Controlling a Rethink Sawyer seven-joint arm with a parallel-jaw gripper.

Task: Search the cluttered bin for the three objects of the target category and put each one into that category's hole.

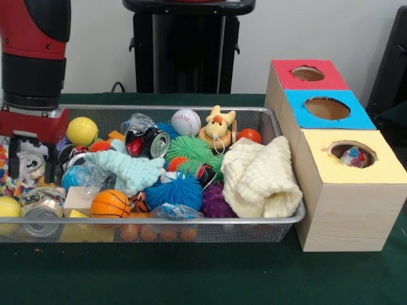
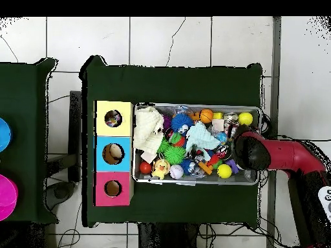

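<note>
The wire mesh bin (image 1: 191,221) is full of clutter; it also shows in the overhead view (image 2: 194,183). My gripper (image 1: 30,176) is down in the bin's left end, open, with a silver can and other clutter between its fingers. A bit of polka-dot cloth (image 1: 6,185) shows at the picture's left edge, beside the gripper. Another polka-dot cloth (image 1: 353,155) lies inside the yellow-topped box's hole (image 1: 351,147), which also shows in the overhead view (image 2: 113,118). In the overhead view the arm's wrist (image 2: 251,152) hides the gripper.
A cream waffle cloth (image 1: 261,178) fills the bin's right end and a mint fuzzy cloth (image 1: 130,168) lies mid-left. Balls, crushed cans (image 1: 156,143), spiky balls and a duck toy (image 1: 216,127) surround them. The blue-topped box (image 1: 327,121) and red-topped box (image 1: 308,82) stand behind the yellow one.
</note>
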